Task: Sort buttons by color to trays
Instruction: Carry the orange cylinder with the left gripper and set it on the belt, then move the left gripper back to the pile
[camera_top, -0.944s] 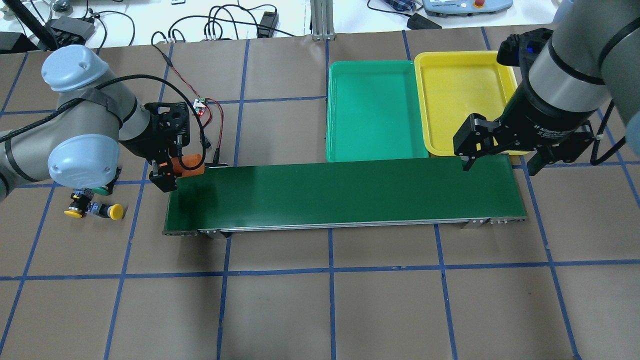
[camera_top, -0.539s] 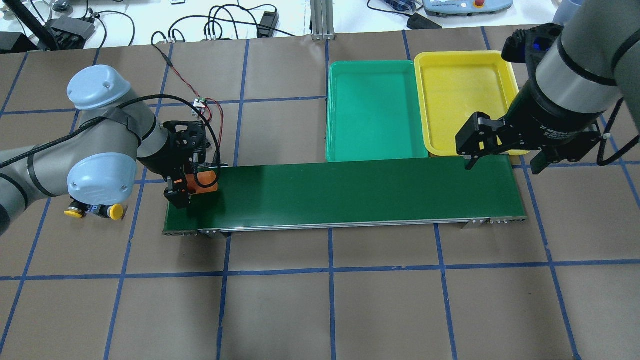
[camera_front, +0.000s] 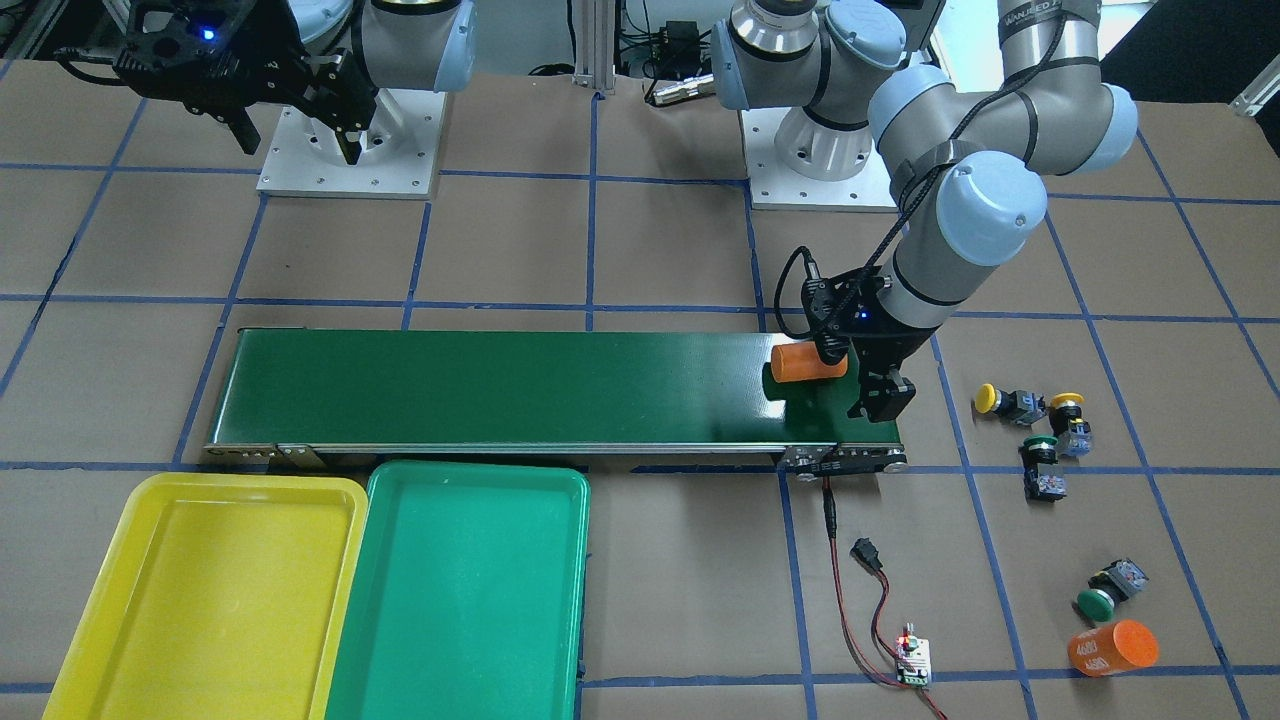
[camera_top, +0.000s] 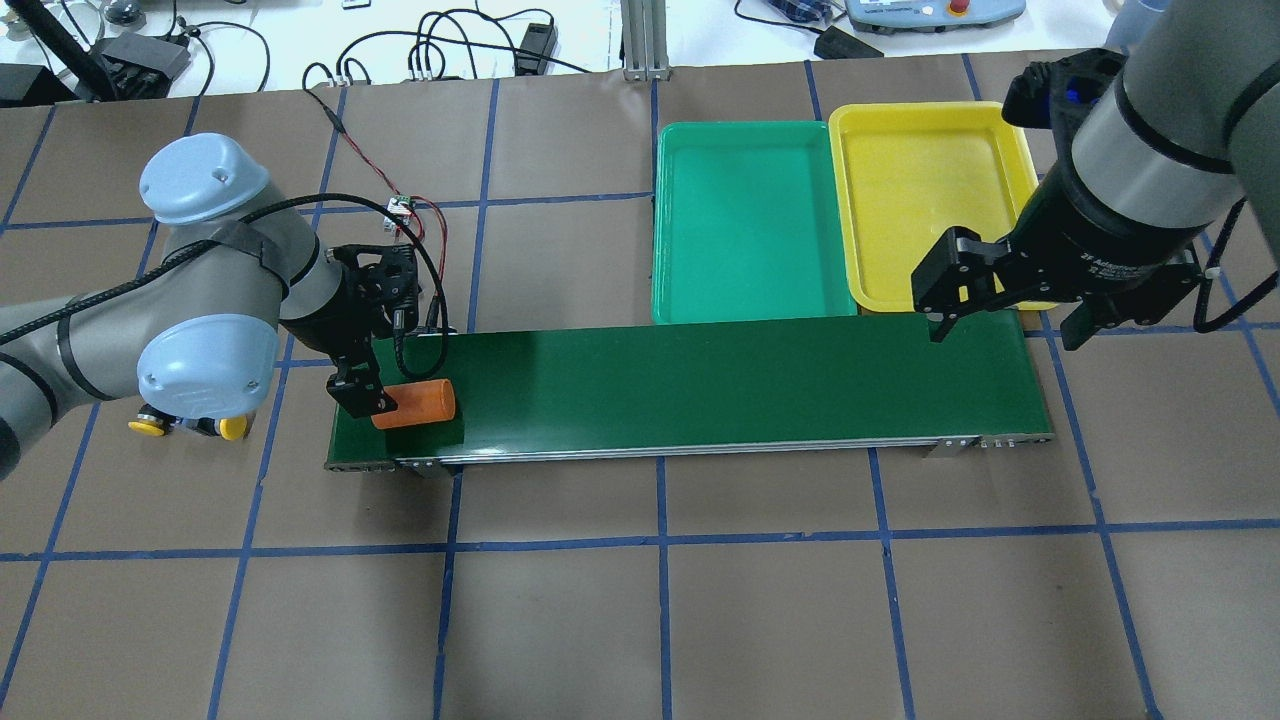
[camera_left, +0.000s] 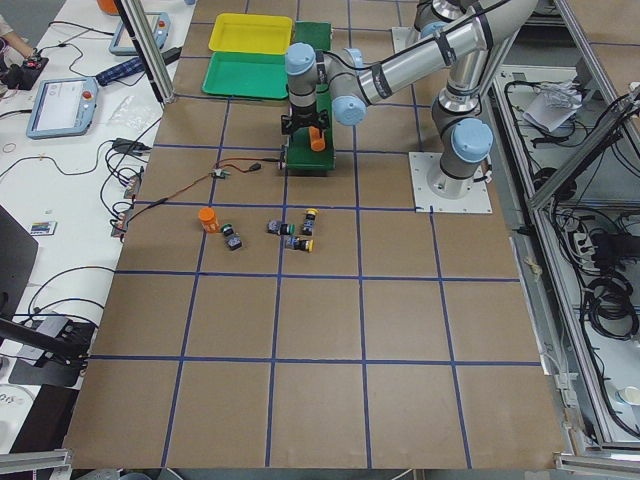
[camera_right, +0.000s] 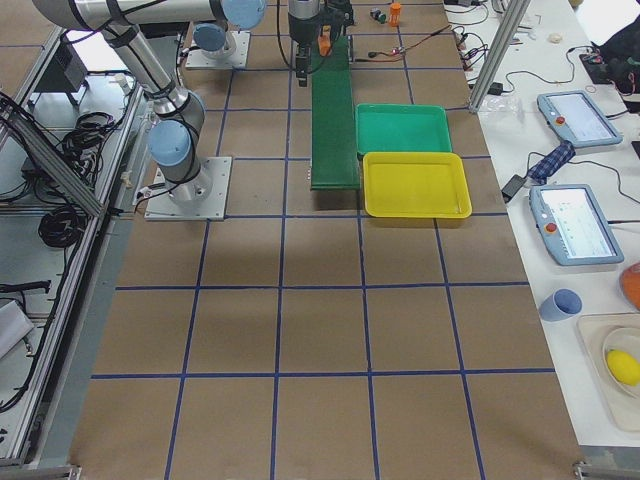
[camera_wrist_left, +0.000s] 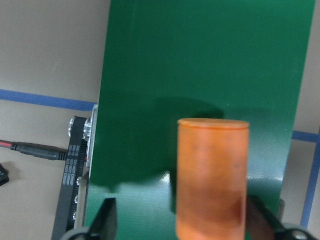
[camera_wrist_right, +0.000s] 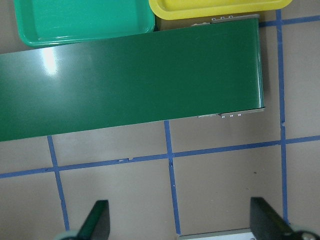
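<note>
Mid step of loading the long dark-green conveyor belt (camera_top: 700, 385), at its left end in the overhead view. Left gripper (camera_wrist_left: 182, 227) spread wide, clamped on nothing, straddling an orange plastic cylinder (camera_top: 415, 403) lying sideways on the belt. Looks set down, not held. Right gripper (camera_top: 1005, 330) also spread and empty, hanging by the belt's right end, near the shallow yellow plastic tray (camera_top: 930, 200) and the shallow green plastic tray (camera_top: 745, 215). Nothing in either tray. All four buttons out on the brown-paper table (camera_top: 700, 600) left of the belt: two yellow-capped push-buttons (camera_front: 1005, 402) and one green-capped push-button (camera_front: 1042, 462) bunched together, a second green-capped push-button (camera_front: 1105, 592) farther off beside a second orange cylinder (camera_front: 1113, 648). Next, probably: lift straight up clear of the cylinder without nudging it, swing left, close on one button body. Small and tipped over, so go for an outer one.
</note>
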